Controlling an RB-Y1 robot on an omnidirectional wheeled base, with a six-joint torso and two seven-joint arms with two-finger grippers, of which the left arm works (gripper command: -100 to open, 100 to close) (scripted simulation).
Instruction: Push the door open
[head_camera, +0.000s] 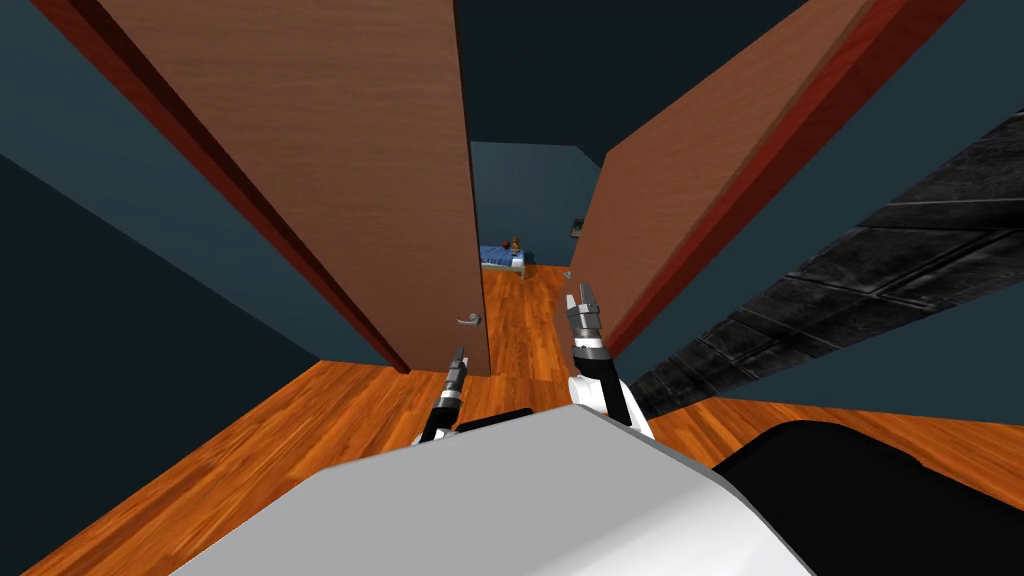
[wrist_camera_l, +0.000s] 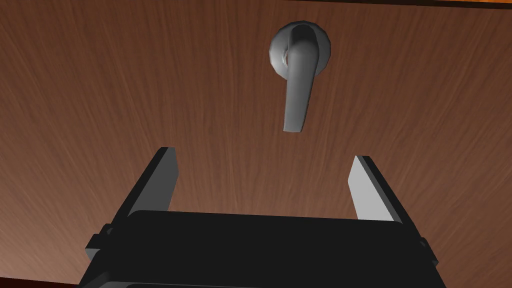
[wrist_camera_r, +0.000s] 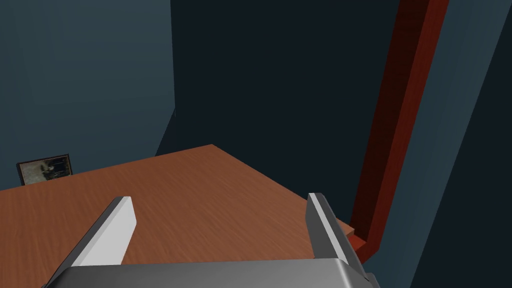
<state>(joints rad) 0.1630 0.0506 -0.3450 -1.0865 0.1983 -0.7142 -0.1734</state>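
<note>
Robot stood facing two brown door leaves, a narrow gap btwn them showing orange floor (head_camera: 520, 330) and a blue bed (head_camera: 500, 257) far beyond. The left door (head_camera: 350, 180), partly open, was straight ahead of the left gripper (wrist_camera_l: 265, 155), fingers spread, aimed at the panel just under the grey lever handle (wrist_camera_l: 299, 75). The right gripper (head_camera: 583, 295), fingers also spread, hovered near the right door (head_camera: 680, 200), close to its free edge and the red frame (wrist_camera_r: 395, 125). Likely risks: the left fingers could snag the lever or skid off the panel's edge into the gap, since the contact spot sat so near both. The thin tips might also slide along the flat panel instead of pushing it.
</note>
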